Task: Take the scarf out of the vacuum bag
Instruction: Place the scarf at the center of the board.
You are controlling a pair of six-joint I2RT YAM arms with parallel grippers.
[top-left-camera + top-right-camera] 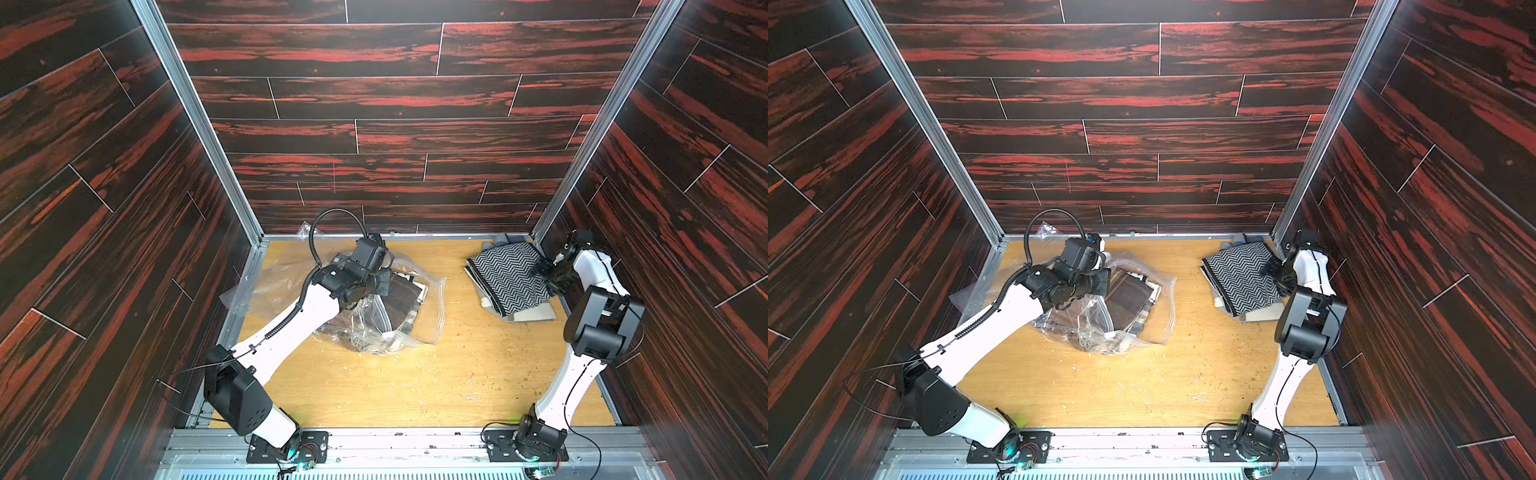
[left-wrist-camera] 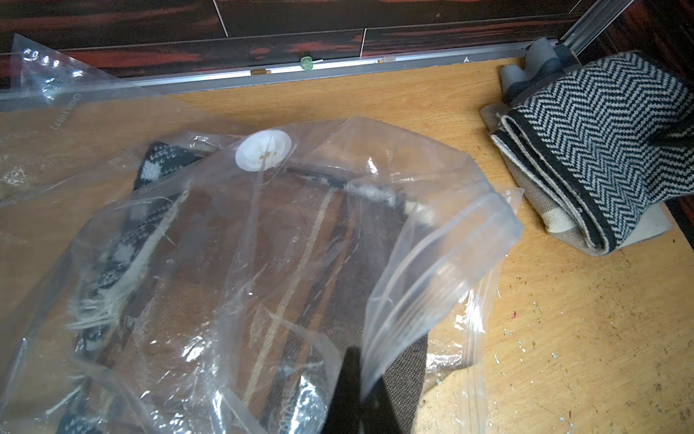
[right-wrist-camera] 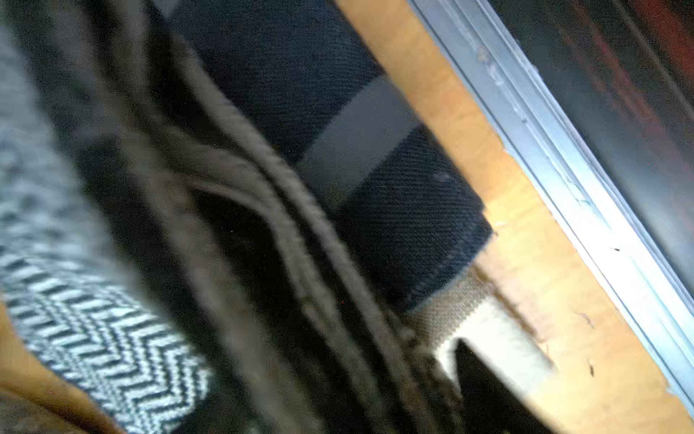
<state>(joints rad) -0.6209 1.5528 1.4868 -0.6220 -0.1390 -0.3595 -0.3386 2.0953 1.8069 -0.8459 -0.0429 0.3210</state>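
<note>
Lying crumpled on the tabletop [image 1: 415, 386], left of centre and toward the far wall, the vacuum bag [image 1: 432, 309] is showing its round white valve disc [image 2: 263, 150] on top, with its zip-seal edge gaping open. A brown scarf [image 2: 300, 244] is sitting inside it, and a dark-and-white patterned scarf [image 2: 150, 165] is tucked beside that, both under the clear film. The left gripper [image 2: 351, 375] is pinching a fold of the bag's plastic near the open edge, its fingers closed together on the film. A small white slider clip [image 1: 388, 334] is resting at the bag's near edge. Well apart, in the far right corner, a herringbone scarf [image 1: 505, 274] is lying folded on top of a stack of beige and grey-navy cloth [image 2: 533, 67]. The right gripper [image 1: 542, 270] is sitting at that scarf's right edge. In the right wrist view only one dark finger [image 3: 488, 394] is showing, set off to one side, so the jaws are standing apart and gripping nothing. The rest of the clear bag [image 1: 266, 274] is lying flat at the far left.
</note>
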